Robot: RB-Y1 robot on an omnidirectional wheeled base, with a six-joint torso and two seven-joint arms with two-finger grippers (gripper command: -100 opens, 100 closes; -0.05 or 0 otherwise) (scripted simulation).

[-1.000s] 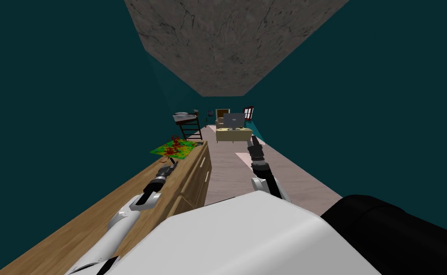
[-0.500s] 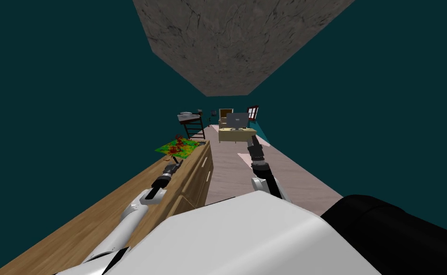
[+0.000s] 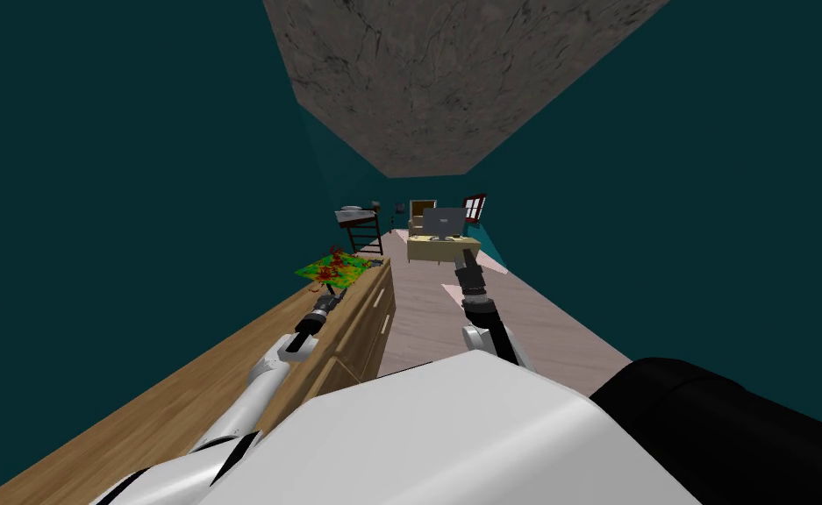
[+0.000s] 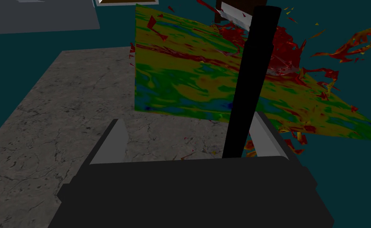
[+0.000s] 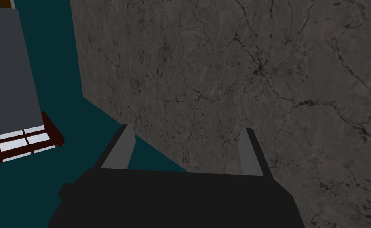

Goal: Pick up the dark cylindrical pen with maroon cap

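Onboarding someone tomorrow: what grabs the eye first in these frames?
A loud green, yellow and red sheet lies at the far end of the wooden dresser, where the left gripper reaches. Between its open fingers a black pen shows, close against one finger.

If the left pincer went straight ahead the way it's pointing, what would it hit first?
Probably the black pen, standing between the open fingers of the left pincer; behind it lies the green-and-red sheet. Depth is unclear.

White left arm (image 3: 264, 377) and right arm (image 3: 473, 336) had dark joints; left gripper (image 4: 188, 120) and right gripper (image 5: 187, 128) were dark boxes with thin grey fingers (image 5: 119, 152).
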